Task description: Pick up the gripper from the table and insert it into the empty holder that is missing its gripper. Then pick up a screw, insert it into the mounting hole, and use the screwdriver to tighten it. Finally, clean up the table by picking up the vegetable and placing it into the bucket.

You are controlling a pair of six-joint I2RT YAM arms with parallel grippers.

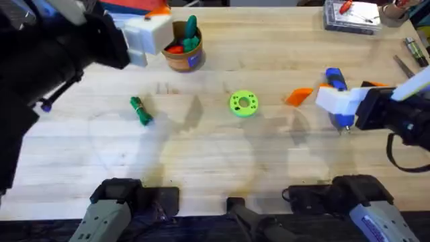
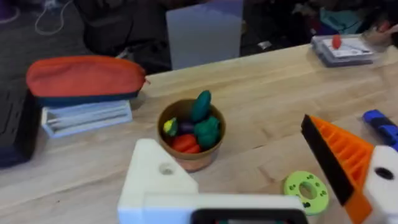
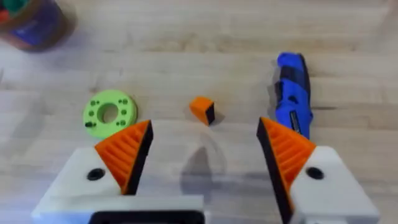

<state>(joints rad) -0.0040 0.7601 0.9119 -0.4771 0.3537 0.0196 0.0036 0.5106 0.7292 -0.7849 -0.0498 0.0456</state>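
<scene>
The small orange gripper (image 1: 299,95) lies on the table, seen ahead of my fingers as the gripper (image 3: 202,111). My right gripper (image 1: 330,101) hovers open just right of it, both orange pads (image 3: 127,149) on. The blue screwdriver (image 1: 334,78) lies partly under that gripper, beside the right finger as the screwdriver (image 3: 292,93). My left gripper (image 1: 153,23) is raised at the back left, open; one finger is the bare white holder (image 2: 155,180), the other carries an orange tip (image 2: 342,158). The bucket (image 1: 183,52) holds several vegetables; a green vegetable (image 1: 141,111) lies on the table. I cannot make out a screw.
A green disc (image 1: 243,103) with holes sits mid-table. A red pouch (image 2: 84,74) on a pale blue box lies behind the bucket (image 2: 189,134). A flat case (image 1: 351,16) and small tools (image 1: 413,50) lie at the back right.
</scene>
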